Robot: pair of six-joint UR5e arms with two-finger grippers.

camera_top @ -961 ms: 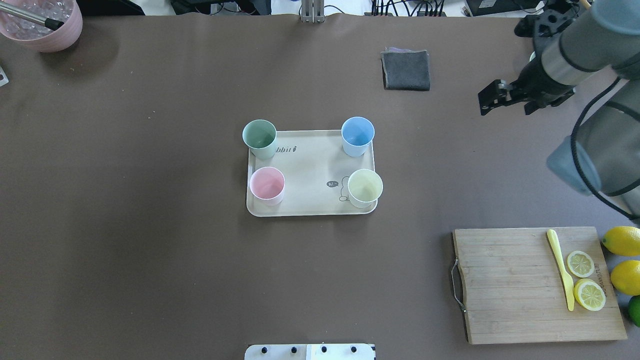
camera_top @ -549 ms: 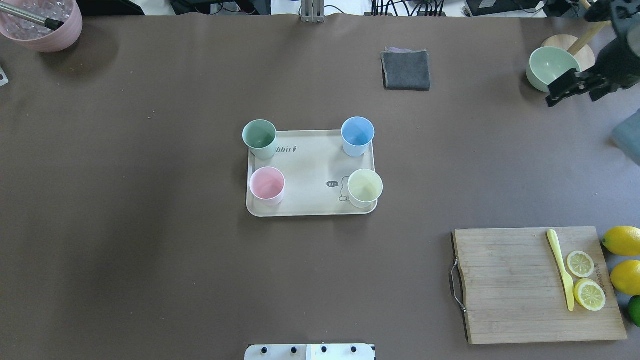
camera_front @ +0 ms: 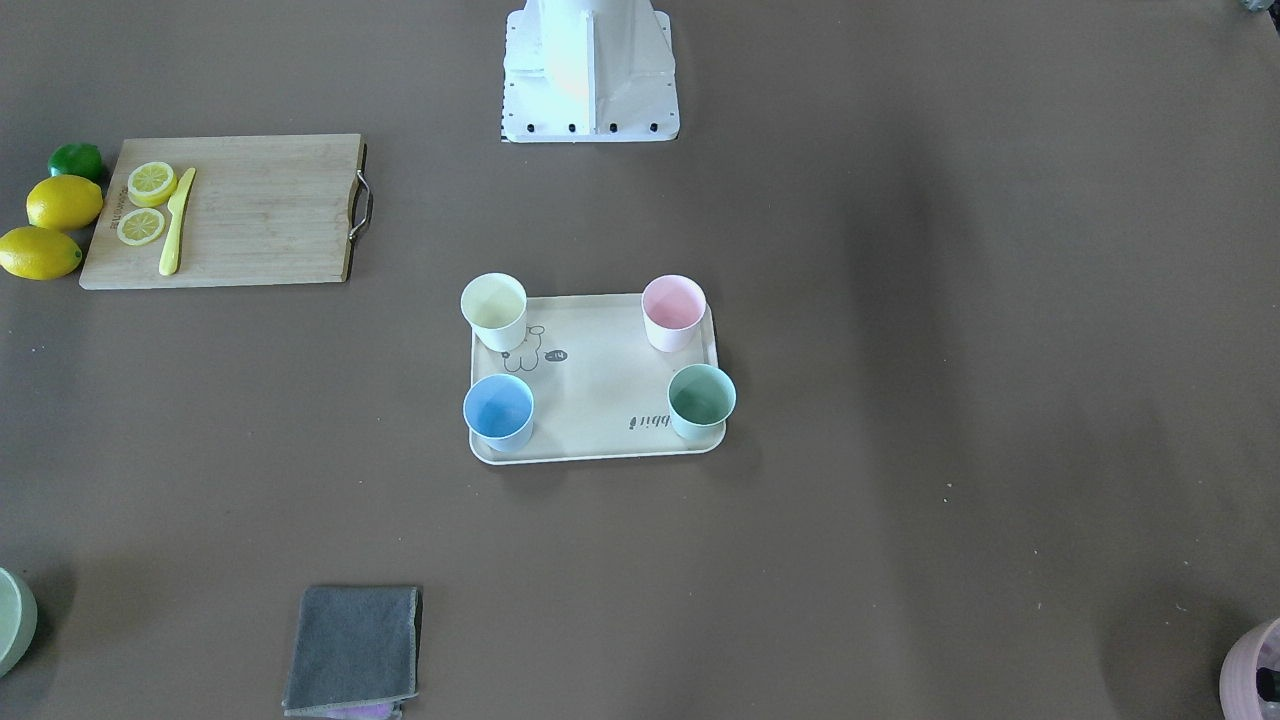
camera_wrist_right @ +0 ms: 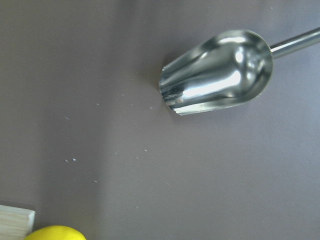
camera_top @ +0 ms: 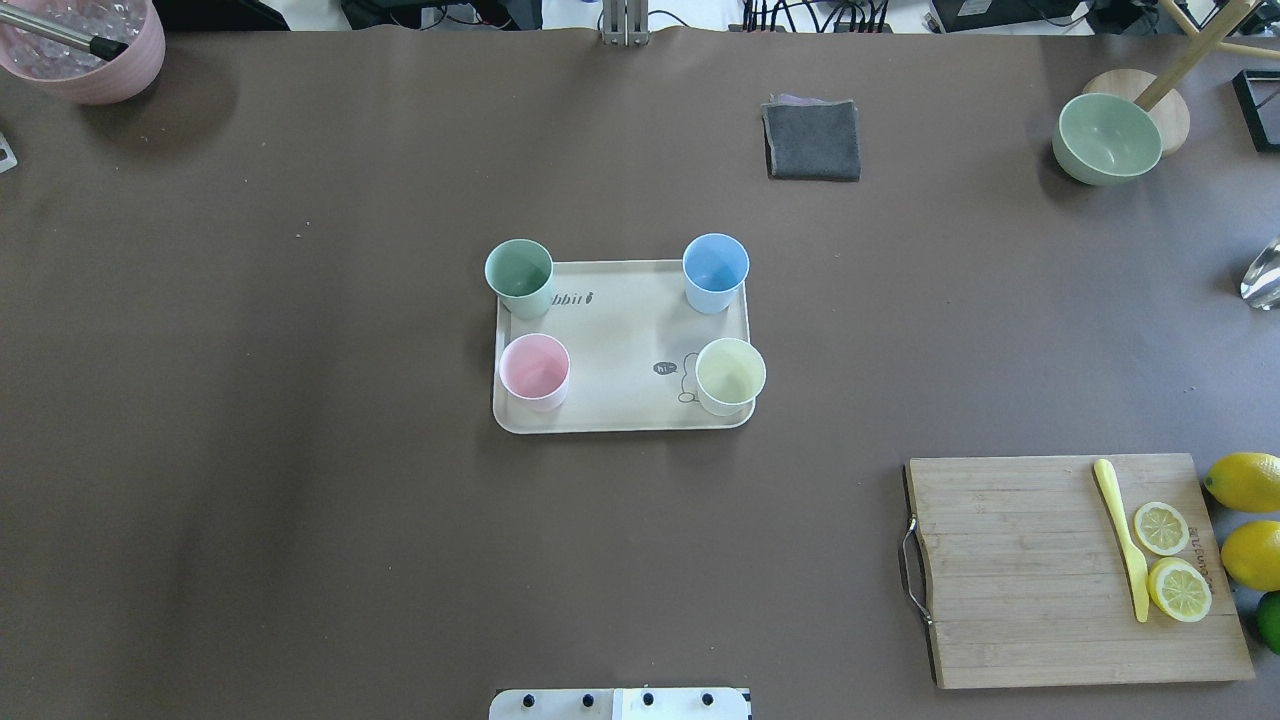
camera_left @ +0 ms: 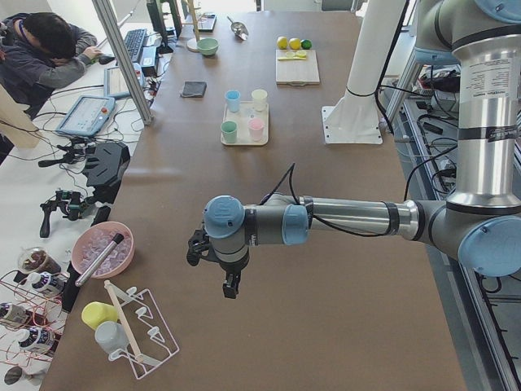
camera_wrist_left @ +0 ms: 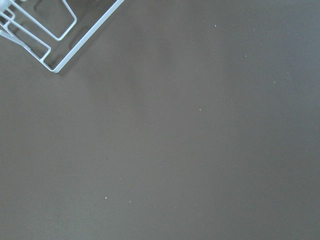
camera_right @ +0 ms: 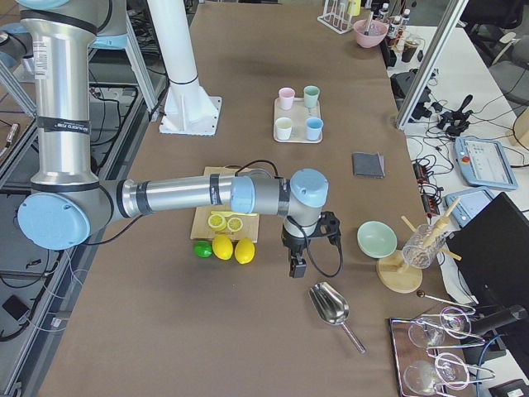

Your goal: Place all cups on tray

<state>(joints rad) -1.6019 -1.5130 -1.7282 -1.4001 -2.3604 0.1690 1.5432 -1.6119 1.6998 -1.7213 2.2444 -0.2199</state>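
L fingers (camera_left: pixel 230 287) hang over bare bench (camera_top: pixel 300 520) by the wire rack (camera_wrist_left: pixel 87 36), and R fingers (camera_right: pixel 296 269) hang beside the metal scoop (camera_wrist_right: pixel 217 70). Both show side-on only, so can't tell their gap, but both are empty. All 4 cups stand on the tray (camera_top: pixel 620 345) mid-bench: mint cup (camera_top: pixel 519 272) far-left, blue cup (camera_top: pixel 716 268) far-right, pink cup (camera_top: pixel 534 368) near-left, yellow cup (camera_top: pixel 730 372) near-right. Prob. light, stiff, smooth & tippy, so pinch the wall near the rim. Vs 1 s ago: R arm gone from overhead view, cups & tray unmoved.

4 cups (camera_top: pixel 534 368) at tray (camera_top: pixel 620 335) corners
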